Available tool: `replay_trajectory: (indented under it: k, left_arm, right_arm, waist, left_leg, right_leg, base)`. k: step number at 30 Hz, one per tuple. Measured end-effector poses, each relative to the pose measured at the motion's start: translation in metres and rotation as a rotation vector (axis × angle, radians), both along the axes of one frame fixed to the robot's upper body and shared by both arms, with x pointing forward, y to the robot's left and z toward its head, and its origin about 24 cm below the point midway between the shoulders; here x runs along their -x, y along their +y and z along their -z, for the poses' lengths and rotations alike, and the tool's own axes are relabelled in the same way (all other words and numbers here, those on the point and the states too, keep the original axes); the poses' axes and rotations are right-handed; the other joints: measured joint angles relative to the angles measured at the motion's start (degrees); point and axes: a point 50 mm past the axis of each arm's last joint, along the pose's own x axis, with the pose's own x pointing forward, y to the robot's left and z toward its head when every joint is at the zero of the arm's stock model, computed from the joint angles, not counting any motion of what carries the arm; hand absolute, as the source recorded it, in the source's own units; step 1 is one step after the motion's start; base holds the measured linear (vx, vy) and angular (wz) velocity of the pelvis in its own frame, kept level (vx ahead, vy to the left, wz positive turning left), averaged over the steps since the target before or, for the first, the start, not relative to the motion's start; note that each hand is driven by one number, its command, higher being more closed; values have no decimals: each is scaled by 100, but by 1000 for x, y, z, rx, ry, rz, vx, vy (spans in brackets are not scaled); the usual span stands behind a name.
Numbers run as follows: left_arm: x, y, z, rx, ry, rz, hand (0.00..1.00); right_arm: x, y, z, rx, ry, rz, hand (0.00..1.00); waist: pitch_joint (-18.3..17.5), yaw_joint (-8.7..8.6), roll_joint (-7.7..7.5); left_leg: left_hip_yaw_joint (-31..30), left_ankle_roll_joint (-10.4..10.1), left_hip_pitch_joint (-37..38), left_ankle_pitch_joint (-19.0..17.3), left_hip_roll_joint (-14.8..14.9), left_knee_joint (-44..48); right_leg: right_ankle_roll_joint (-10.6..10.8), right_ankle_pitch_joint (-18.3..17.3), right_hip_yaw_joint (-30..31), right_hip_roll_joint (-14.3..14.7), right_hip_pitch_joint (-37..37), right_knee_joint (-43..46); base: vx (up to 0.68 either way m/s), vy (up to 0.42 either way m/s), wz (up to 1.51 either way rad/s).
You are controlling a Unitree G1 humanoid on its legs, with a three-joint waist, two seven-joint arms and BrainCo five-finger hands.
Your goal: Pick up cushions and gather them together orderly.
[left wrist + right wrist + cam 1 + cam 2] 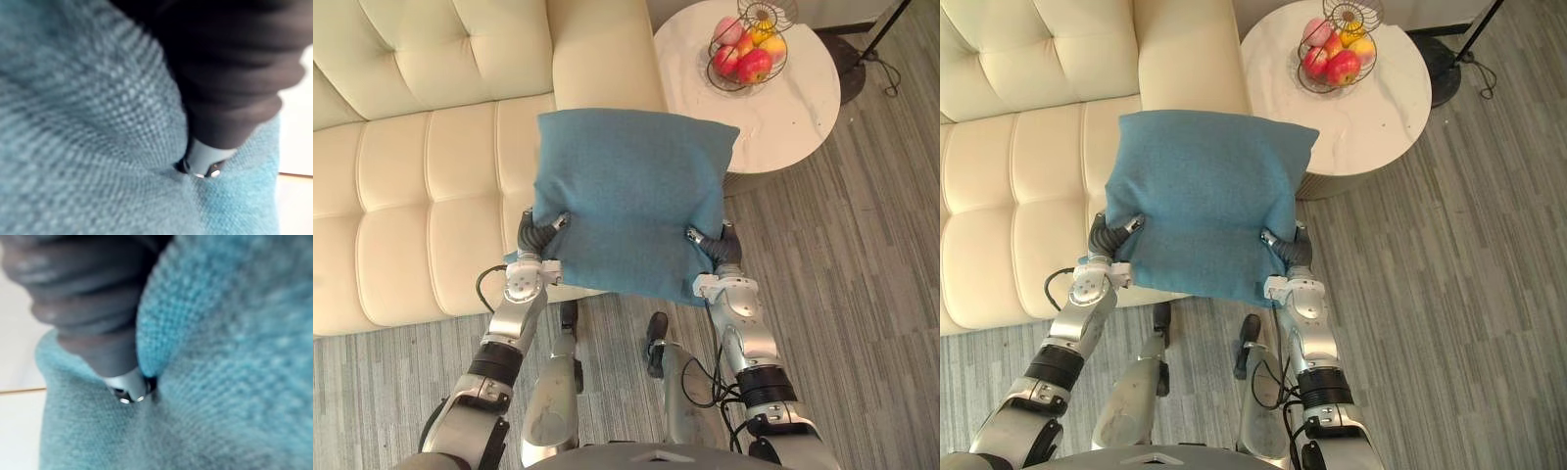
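sofa [401,196]: cream, tufted, takes up the left and far-left side; seat faces the robot

left hand [540,233]: clamped on the cushion's near-left corner, thumb dug into the top fabric so it puckers; the rest of the fingers are under the cloth, can't see them

cushion [631,196]: blue, square, woven cover; off the ground and carried between both hands by its near edge, over the sofa's right end, far edge out toward the armrest; not resting on anything as far as I can tell

right hand [715,245]: mirror of the left, pinching the near-right corner, thumb pressed in on top with the fabric bulging round it, other fingers hidden below

side table [783,117]: round, white marble top, far right, just beside the sofa arm; cushion's far-right corner overlaps its edge from this angle

fruit basket [715,78]: wire, on the table's far side, apples and an orange inside, well apart from the cushion

floor [862,294]: grey planks, right and near

done, my read: pick-up of this one cushion; two-handed hold looks even and firm

left, my read: set it down square at the gathering spot, likely on the sofa seat, then fetch the others; how many remain I can't tell from here

watch: wide swing right could clip the basket
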Motion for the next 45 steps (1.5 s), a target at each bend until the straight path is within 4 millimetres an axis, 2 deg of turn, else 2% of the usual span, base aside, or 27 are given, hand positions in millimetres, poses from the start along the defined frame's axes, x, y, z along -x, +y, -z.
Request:
replay_trajectory:
  k: [6,11,15,19,20,23,28,33,37,38,39,40,41,42,43,44,45]
  left_arm:
    - [21,-3,-2,28,-37,18,100]
    - [42,-3,-7,3,-85,32,100]
    - [69,2,1,33,-69,-17,100]
    - [84,11,-3,74,-89,-76,100]
    - [86,13,-7,82,-109,-87,100]
    - [93,18,-11,92,-133,-113,100]
    - [102,22,-13,93,-148,-139,100]
    - [113,27,-10,95,-131,-179,100]
    - [112,26,-11,106,-136,-194,100]
    - [112,25,-12,118,-140,-198,100]
    - [110,23,-12,146,-141,-197,100]
    - [107,20,-13,165,-147,-192,100]
    - [105,18,-15,182,-158,-185,100]
    - [103,16,-16,191,-161,-181,100]
    - [99,14,-18,195,-170,-175,100]
    - [98,12,-19,198,-172,-170,100]
    - [94,6,-20,203,-178,-144,100]
  right_arm:
    - [15,1,19,6,65,-21,100]
    - [31,3,20,30,65,-42,100]
    - [41,11,25,32,83,-93,100]
    - [43,17,5,27,-8,-128,100]
    - [43,20,-1,26,-35,-139,100]
    - [44,26,-12,62,-84,-155,100]
    - [46,32,-28,88,-156,-169,100]
    - [48,40,-27,98,-156,-198,100]
    - [48,40,-29,96,-170,-190,100]
    - [48,39,-30,103,-175,-178,100]
    - [47,36,-31,111,-179,-153,100]
    - [46,32,-32,114,-184,-131,100]
    - [43,29,-35,122,-197,-115,100]
    - [40,28,-40,143,-213,-105,100]
    - [39,24,-42,164,-221,-93,100]
    - [39,23,-42,173,-221,-86,100]
    - [38,16,-43,186,-225,-59,100]
  waist:
    - [-28,-36,12]
    - [-115,-131,54]
    - [-681,-123,187]
    - [-995,-1,453]
    - [-1008,13,471]
    - [-1205,-3,473]
    - [-1375,-11,380]
    - [-1633,40,390]
    - [-1662,25,418]
    - [-1681,20,432]
    - [-1704,2,407]
    - [-1718,8,359]
    - [-1697,53,304]
    - [-1707,48,327]
    - [-1711,0,333]
    - [-1715,-20,343]
    - [-1839,-114,526]
  left_leg:
    - [-22,18,462,-213,22,-28]
    - [-167,64,765,-201,-60,7]
    - [-311,64,1007,-200,-143,8]
    - [-321,64,1164,-201,-113,6]
    - [-322,64,1272,-201,-89,4]
    - [-318,58,1325,-287,-5,-25]
    - [-298,35,1347,-345,71,-30]
    - [-398,15,1287,-282,71,-28]
    - [-1002,-35,982,-74,66,7]
    - [-1096,46,806,-158,95,-31]
    - [-721,378,669,-463,128,-26]
    - [-271,616,614,-843,142,2]
    - [332,690,516,-938,212,64]
    - [1011,678,373,-933,304,410]
    - [1839,684,392,-984,537,969]
    - [2061,671,440,-1007,628,1085]
    - [2424,455,581,-798,831,1067]
  right_leg:
    - [89,91,-70,96,746,-580]
    - [127,140,-308,100,1363,-1015]
    - [164,168,-474,110,1903,-1435]
    - [135,195,-508,165,2134,-1533]
    - [127,220,-512,198,2264,-1584]
    - [110,249,-507,285,2326,-1634]
    - [57,385,-479,406,2448,-1873]
    - [51,481,-526,451,2517,-1989]
    - [32,338,-1133,476,2441,-1670]
    - [8,193,-1452,456,2363,-1412]
    - [26,162,-1773,374,2372,-1381]
    - [21,166,-1985,246,2366,-1404]
    - [6,180,-2159,20,2319,-1408]
    - [13,188,-2390,-165,2317,-1312]
    - [61,200,-2633,-309,2405,-1263]
    - [80,209,-2707,-324,2459,-1265]
    - [210,233,-2893,-338,2529,-1232]
  base:
    - [83,-5,1]
    - [142,17,21]
    - [121,-12,19]
    - [17,-6,7]
    - [-55,-9,0]
    - [-96,5,-3]
    - [-95,4,-2]
    - [-50,-11,10]
    - [-59,-62,80]
    - [-96,-86,127]
    - [-113,-73,152]
    - [-57,42,132]
    - [-54,94,112]
    - [22,154,113]
    - [60,126,92]
    - [95,176,101]
    - [40,211,80]
